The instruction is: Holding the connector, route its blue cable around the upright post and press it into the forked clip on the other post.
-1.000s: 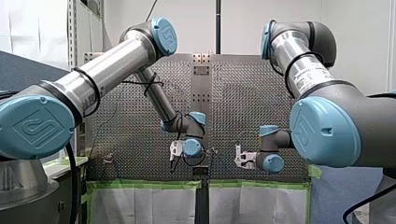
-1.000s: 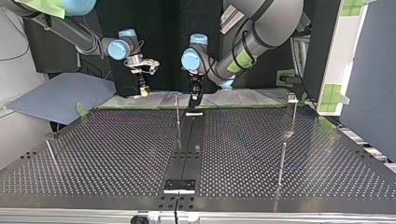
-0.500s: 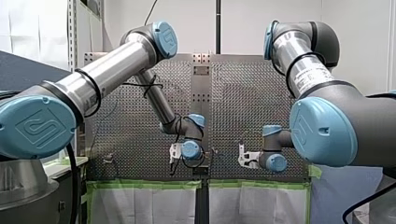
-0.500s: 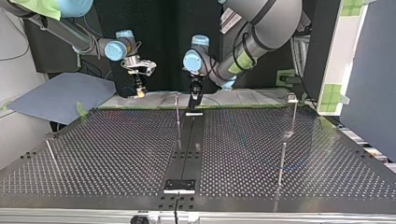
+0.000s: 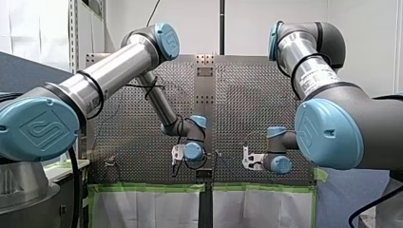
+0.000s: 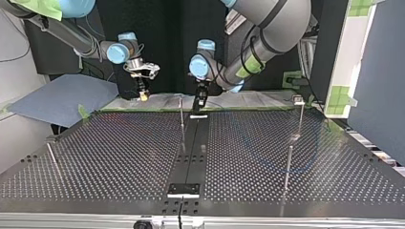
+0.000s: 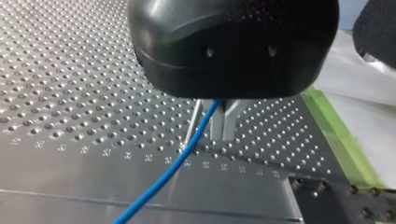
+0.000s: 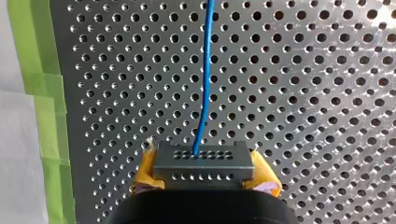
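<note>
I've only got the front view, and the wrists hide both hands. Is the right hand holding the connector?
Observer: Yes. The right wrist view shows the right hand with its yellow pads clamped on the grey rectangular connector.
Operator: Where does its cable go?
Observer: The thin blue cable leaves the connector's face and runs straight ahead over the perforated metal table.
Operator: And the left hand?
Observer: In the left wrist view the cable comes out from under the left hand; whether it is gripped I cannot tell.
</note>
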`<state>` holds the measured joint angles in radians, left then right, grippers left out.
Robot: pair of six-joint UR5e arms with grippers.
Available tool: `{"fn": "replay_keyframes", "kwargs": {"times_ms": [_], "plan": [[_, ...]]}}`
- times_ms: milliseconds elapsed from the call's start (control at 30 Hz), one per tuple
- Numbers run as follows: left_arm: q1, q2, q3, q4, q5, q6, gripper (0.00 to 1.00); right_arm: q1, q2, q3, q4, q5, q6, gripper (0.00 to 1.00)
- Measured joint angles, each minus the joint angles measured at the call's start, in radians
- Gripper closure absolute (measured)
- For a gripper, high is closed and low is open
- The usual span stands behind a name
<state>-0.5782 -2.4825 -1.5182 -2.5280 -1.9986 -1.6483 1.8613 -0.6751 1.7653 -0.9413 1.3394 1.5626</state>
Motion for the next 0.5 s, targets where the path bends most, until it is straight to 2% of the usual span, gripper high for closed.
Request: {"fn": "replay_keyframes", "kwargs": {"times_ms": [500], "plan": [[0.010, -0.001, 0.044, -0.028, 0.017, 0.002, 1.00, -0.014, 0.000, -0.009, 0.001, -0.003, 0.004, 1.00]]}}
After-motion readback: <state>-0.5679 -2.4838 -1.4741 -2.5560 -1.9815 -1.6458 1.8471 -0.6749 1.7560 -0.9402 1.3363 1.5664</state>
